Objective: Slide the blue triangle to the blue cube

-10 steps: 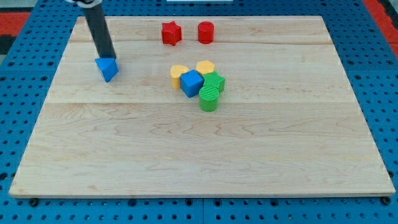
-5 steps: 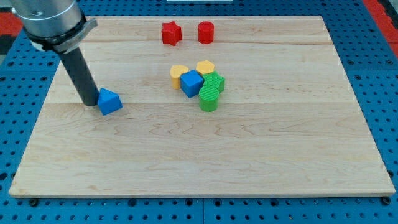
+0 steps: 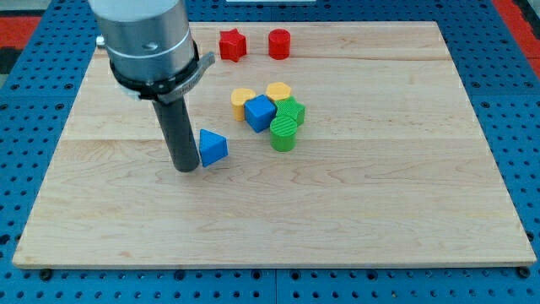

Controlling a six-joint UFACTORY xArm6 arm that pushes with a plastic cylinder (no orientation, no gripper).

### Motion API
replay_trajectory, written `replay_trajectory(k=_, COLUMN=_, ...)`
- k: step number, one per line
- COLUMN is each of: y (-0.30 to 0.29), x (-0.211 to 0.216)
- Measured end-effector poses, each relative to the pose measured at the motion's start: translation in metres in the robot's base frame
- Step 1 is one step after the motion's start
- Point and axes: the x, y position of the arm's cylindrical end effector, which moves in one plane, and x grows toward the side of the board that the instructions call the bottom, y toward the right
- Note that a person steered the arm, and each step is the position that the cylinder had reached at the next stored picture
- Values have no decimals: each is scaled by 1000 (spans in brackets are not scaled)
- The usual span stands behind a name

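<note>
Your wooden board (image 3: 354,219) rests on blue pegboard (image 3: 523,127). My tip (image 3: 186,168), a plain gripperless rod holding nothing, touches the blue triangle (image 3: 213,148), left of the blue cube (image 3: 260,112).

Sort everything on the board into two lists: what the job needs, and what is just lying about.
Needed: blue triangle, blue cube, my tip touching the triangle's left side.

Lying about: two yellow blocks, two green blocks, red star, red cylinder.

A wide silver-grey cylinder, ringed by a dark clamp band, narrows into a straight matte black rod ending at my tip (image 3: 185,169).
</note>
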Motion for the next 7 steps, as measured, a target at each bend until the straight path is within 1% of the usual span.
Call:
replay_trajectory(k=2, y=-5, x=-3)
replay_trajectory(k=4, y=8, x=-10)
replay_trajectory(k=5, y=25, x=-11)
replay_trajectory(k=7, y=27, x=-19)
